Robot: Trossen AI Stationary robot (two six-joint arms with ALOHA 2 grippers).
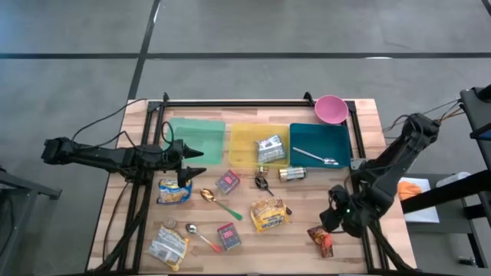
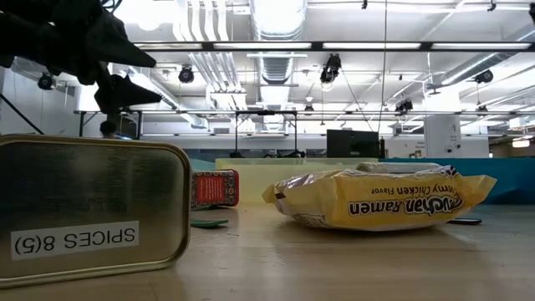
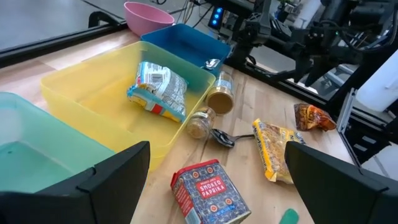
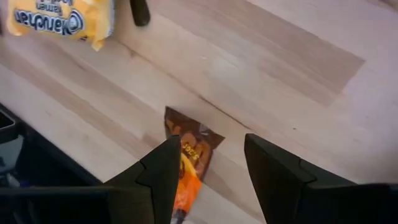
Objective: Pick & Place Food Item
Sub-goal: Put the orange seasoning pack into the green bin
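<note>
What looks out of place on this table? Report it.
Two things stand out. A small jar lies tipped on its side against the yellow bin, not upright. One silver packet sits in that bin while the other food packets, like the chicken ramen, lie scattered on the table. Nothing looks spilled.

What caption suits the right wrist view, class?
Right gripper poised, fingers apart, over an orange snack packet on the wooden table.

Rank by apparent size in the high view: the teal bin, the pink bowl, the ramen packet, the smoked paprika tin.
1. Teal bin, clearly largest.
2. Ramen packet and pink bowl look about alike; I won't rank them.
3. Smoked paprika tin, smallest.
</note>
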